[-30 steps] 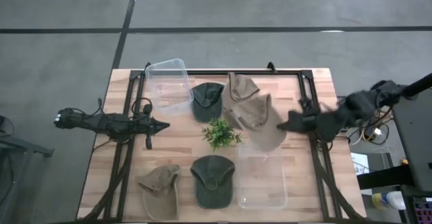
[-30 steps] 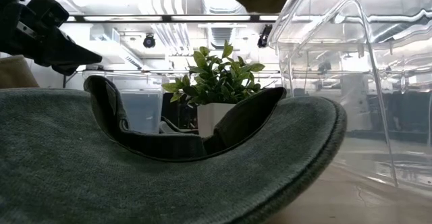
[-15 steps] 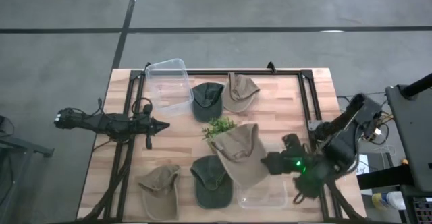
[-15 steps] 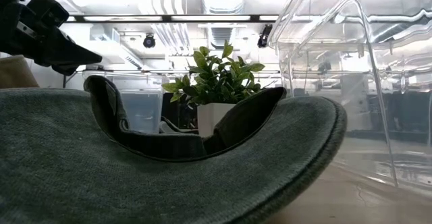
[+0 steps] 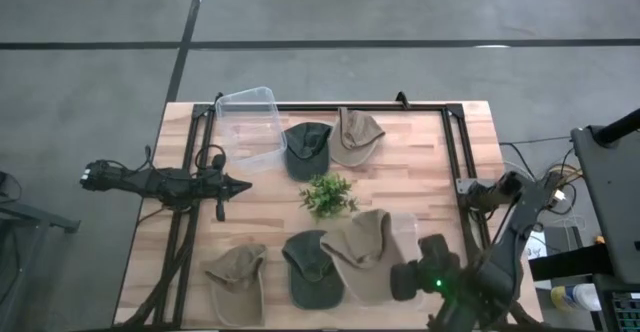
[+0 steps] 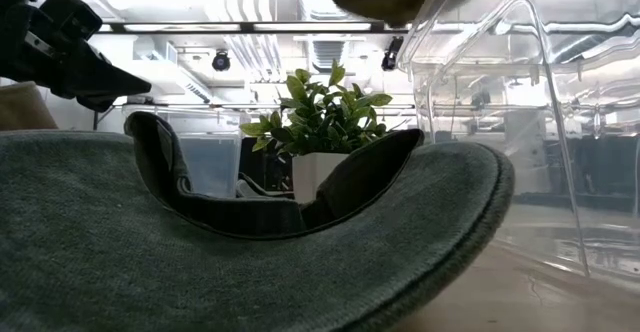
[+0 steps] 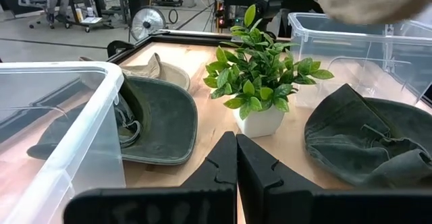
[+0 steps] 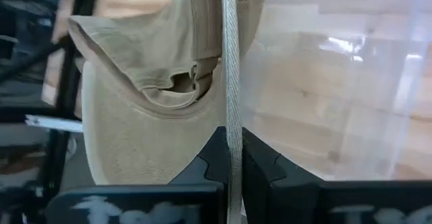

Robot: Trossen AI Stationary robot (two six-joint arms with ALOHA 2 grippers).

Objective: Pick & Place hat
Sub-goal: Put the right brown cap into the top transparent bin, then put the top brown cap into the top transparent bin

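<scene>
Count: five hats, two clear bins, one potted plant (image 5: pixel 327 194). Two dark green hats, one near the far edge (image 5: pixel 305 149) and one near the near edge (image 5: pixel 311 268). Three tan hats: one at the far edge (image 5: pixel 356 136), one toward the near left corner (image 5: pixel 236 272), and the carried tan hat (image 5: pixel 365 254). One clear bin (image 5: pixel 250 127) sits at the far left corner; the second bin (image 5: pixel 406 234) lies near the near right corner.

Change: half a second ago the carried tan hat hung nearer mid-tabletop beside the plant; it now sits lower, toward the near edge, overlapping the second bin's left side. The right arm has drawn back toward the near right corner.

Right tool (image 8: pixel 229 158): fingers pressed together, pinching the tan hat's brim. Left tool (image 7: pixel 236 158): fingers pressed together, holding nothing, at the left edge.

Obscured: the second bin is mostly covered by hat and arm.
</scene>
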